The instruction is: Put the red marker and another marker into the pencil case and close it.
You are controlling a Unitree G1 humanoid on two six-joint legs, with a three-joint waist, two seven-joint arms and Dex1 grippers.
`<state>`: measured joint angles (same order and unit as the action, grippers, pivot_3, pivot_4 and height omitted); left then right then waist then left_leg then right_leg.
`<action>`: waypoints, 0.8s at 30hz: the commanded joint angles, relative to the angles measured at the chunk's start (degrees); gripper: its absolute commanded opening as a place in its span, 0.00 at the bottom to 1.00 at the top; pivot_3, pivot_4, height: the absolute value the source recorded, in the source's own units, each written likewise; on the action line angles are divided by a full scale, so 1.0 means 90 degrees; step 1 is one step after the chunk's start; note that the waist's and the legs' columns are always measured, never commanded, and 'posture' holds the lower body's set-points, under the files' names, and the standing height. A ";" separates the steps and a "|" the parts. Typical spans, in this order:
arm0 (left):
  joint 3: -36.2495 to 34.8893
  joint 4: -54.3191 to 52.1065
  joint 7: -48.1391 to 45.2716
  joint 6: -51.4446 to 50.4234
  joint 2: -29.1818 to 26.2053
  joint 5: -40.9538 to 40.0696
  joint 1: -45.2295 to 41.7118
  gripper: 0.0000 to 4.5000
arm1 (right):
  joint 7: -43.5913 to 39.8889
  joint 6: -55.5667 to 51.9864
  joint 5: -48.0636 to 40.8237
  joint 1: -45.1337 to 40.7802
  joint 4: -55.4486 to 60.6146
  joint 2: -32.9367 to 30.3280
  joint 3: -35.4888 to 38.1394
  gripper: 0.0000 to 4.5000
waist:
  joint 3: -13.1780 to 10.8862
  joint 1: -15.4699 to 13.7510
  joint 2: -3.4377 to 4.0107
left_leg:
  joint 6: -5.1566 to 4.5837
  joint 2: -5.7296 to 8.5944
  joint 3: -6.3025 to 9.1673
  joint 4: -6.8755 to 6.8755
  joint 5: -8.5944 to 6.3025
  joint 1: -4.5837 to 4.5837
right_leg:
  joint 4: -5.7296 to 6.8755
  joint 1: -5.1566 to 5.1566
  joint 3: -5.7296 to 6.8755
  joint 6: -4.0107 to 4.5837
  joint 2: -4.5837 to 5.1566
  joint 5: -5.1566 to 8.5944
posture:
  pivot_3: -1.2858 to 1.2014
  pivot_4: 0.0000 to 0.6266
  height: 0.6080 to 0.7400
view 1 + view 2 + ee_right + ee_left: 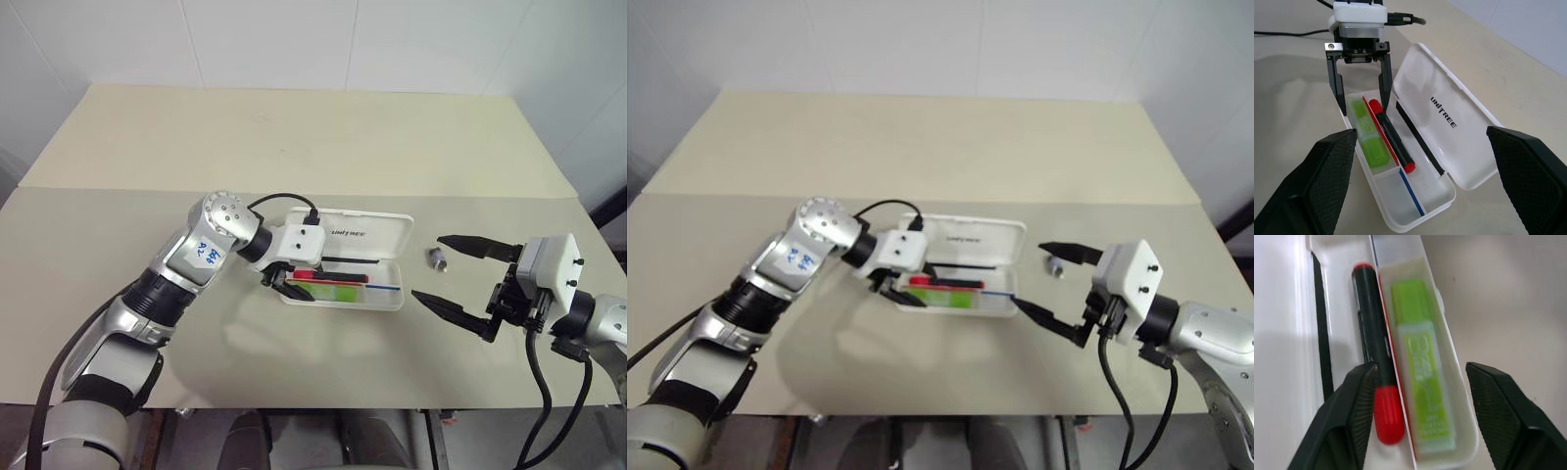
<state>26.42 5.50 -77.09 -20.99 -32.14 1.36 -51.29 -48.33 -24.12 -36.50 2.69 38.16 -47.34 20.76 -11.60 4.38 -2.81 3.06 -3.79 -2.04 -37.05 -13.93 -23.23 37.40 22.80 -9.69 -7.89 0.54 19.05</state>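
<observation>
- The left gripper (1360, 73) hangs over the near-left end of the pencil case (1449, 127), its two black fingers (1335, 81) parted and holding nothing; one finger stands outside the case's long near wall, the other just above the red marker's cap.
- The red marker (1392, 137) lies flat in the tray of the open case — black barrel, red cap toward the left gripper, red tip at the other end.
- The green highlighter (1368, 133) lies beside it in the narrow outer compartment, a thin red divider line between the two.
- A blue line (1411, 193) runs along the tray floor in the empty end section beyond the markers.
- The lid lies folded back flat on the table (294, 137), and "UNITREE" is printed on its inner face in dark capitals.
- The left wrist view adds faint embossed lettering on the highlighter's clear body, too soft to read, and a black strip along the hinge side.
- The left forearm carries a white label (208, 254) with blue handwriting, not legible.
- The right gripper (460, 277) waits well apart to the right of the case, fingers spread wide and empty.
- The head views show a small grey cylindrical piece (438, 258) on the table between the case and the right gripper.
</observation>
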 commanded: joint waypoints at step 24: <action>-0.2454 -0.0269 -0.0123 0.0217 -0.1012 -0.1921 -0.0318 0.99 | 0.2224 -0.4930 0.0015 -0.2806 -0.1784 -0.0751 -0.1197 1.00 | -0.0003 0.0039 0.0006 | -0.0012 -0.0002 -0.0006 0.0018 -0.0011 -0.0012 | -0.0007 0.0024 -0.0001 0.0007 0.0005 0.0011 | 0.52 0.24 1.00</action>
<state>6.64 3.97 -79.09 -19.86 -40.06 -15.47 -53.21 -29.00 -67.98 -37.05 -21.88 22.27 -54.40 10.60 -11.62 4.74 -2.76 2.95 -3.81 -2.09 -36.88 -14.03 -23.34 37.34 23.03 -9.70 -7.83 0.58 19.15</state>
